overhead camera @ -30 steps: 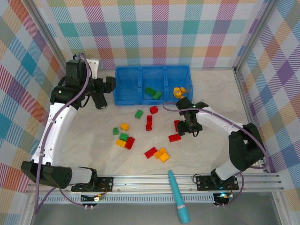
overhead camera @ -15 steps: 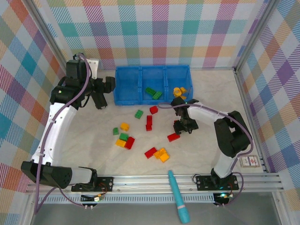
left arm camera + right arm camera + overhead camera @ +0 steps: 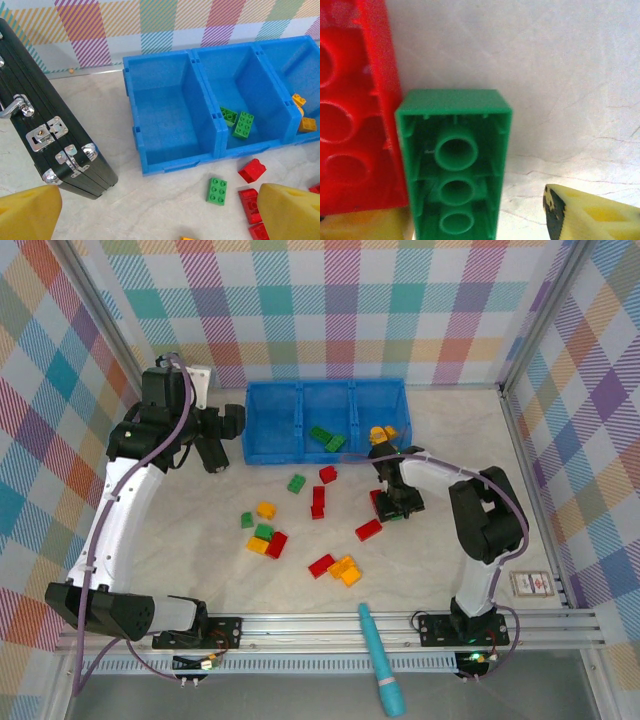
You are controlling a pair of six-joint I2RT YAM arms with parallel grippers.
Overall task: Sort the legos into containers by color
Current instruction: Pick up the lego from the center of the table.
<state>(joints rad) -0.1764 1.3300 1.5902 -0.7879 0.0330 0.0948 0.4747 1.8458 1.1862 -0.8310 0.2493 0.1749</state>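
Blue tray (image 3: 270,430) at the far middle of the table, long side toward the arms, with two green bricks (image 3: 239,122) in the middle compartment and yellow-orange bricks (image 3: 383,432) in the right one. Left gripper (image 3: 160,212) off the tray's near left corner, spread wide above the table, beside a black bar (image 3: 55,135) with metal fittings. Right gripper (image 3: 392,508) down at the table just in front of the right compartment, fingers (image 3: 590,215) parted to either side of a green brick (image 3: 454,170). Not pinching it: a clear strip of table between the brick and one finger, the other finger low at the opposite corner, contact there impossible to tell. Green brick turned with hollow underside and three round tubes toward the wrist camera, long side right against a red brick (image 3: 350,115). Other loose bricks (image 3: 265,535) scattered in front of the tray: a small green (image 3: 296,482) and a small red (image 3: 327,474) near its front wall, a long red (image 3: 318,502) just nearer the arms, a cluster of green, yellow and red further left. Another red (image 3: 370,530) just beside the right gripper, then a red (image 3: 322,565) and an orange (image 3: 345,568) close together nearer the arms. Teal tool (image 3: 380,665) lying across the near rail.
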